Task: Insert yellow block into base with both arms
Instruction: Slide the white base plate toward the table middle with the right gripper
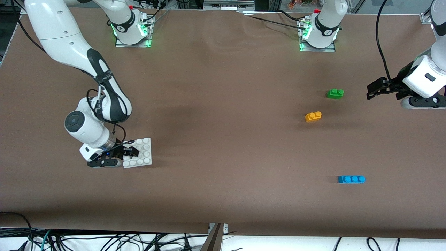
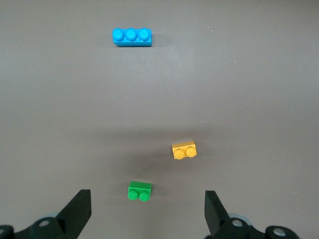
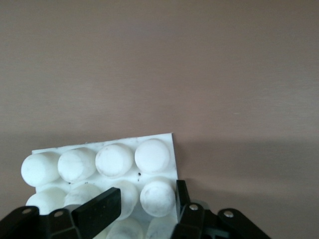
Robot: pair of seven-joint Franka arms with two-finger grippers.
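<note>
The yellow block point(image 1: 313, 116) lies on the brown table toward the left arm's end; it also shows in the left wrist view point(image 2: 184, 150). The white base point(image 1: 148, 163) lies toward the right arm's end. My right gripper point(image 1: 130, 152) is low over the base's edge. In the right wrist view its jaws point(image 3: 148, 191) are partly closed and grip the base point(image 3: 164, 138) at its side, with one finger against its outer edge and one among the studs. My left gripper point(image 1: 369, 93) is wide open and empty, up in the air beside the green brick; it also shows in its own wrist view point(image 2: 148, 198).
A green two-stud brick point(image 1: 335, 93) lies just farther from the front camera than the yellow block; it also shows in the left wrist view point(image 2: 139, 190). A blue three-stud brick point(image 1: 351, 179) lies nearer to that camera, also in the left wrist view point(image 2: 132, 37).
</note>
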